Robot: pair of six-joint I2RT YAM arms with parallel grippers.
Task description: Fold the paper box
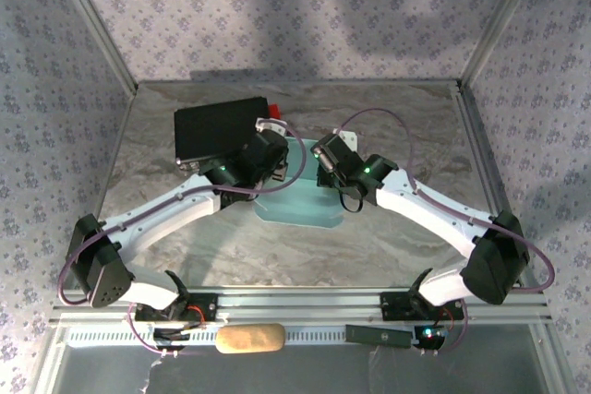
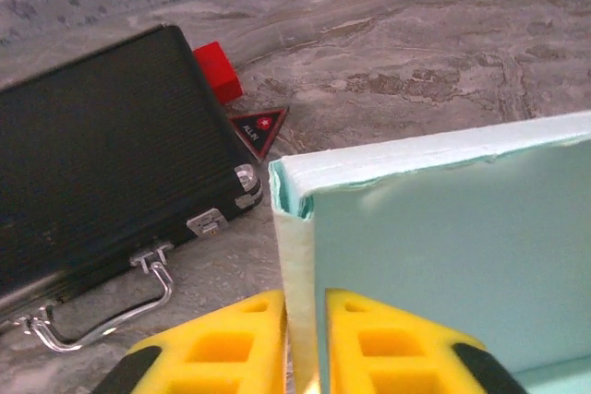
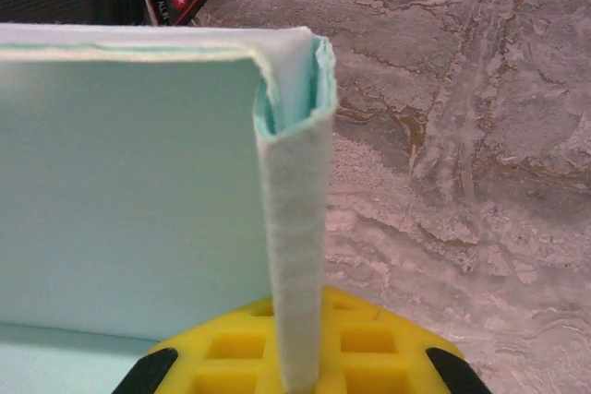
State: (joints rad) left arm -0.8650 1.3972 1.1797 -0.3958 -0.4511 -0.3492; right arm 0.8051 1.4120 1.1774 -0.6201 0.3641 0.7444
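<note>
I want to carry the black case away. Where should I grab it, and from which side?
Probably the metal handle, coming from the long edge with the latch. The handle is a thin loop sticking out there, while the black case itself is flat and wide, likely too broad to pinch across.

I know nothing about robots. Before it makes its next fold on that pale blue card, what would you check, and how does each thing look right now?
1. Right jaws gripping the paper box: ok, shut on its corner flap.
2. Left jaws gripping the other corner: cannot tell; the card sits between them, but firmness is unclear.
3. Wall raised off the table: ok.
4. Corner layers pressed flat: not ok, they gape at the top.
5. Clearance from the black case: ok, close but seemingly apart.
</note>
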